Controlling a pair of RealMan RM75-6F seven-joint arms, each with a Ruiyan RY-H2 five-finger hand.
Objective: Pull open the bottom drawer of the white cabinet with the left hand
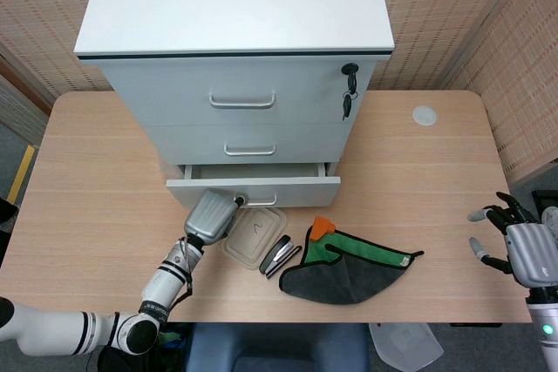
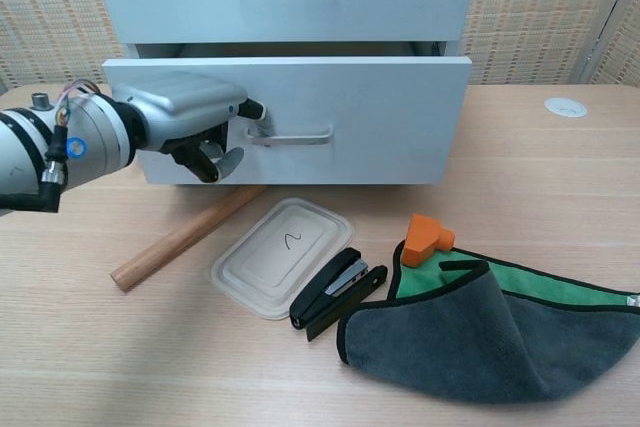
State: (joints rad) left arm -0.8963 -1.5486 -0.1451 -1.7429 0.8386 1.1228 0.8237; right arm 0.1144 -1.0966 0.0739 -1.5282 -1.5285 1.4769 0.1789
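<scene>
bottom drawer (image 2: 350,117) | white, partly pulled out | white cabinet (image 1: 235,41) | upright on table

A single handwritten mark, like a "2" or a squiggle, stands on the plastic lid (image 2: 283,256); no other readable text.

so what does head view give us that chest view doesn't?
Head view only: the cabinet top, the keys in the lock, the top drawer handle, and the right hand, open, holding nothing. Chest view only: the wooden rolling pin lying on the table. Both: the left hand hooked on the bottom drawer handle, drawer partly out, plus the plastic lid, stapler and cloth.
</scene>
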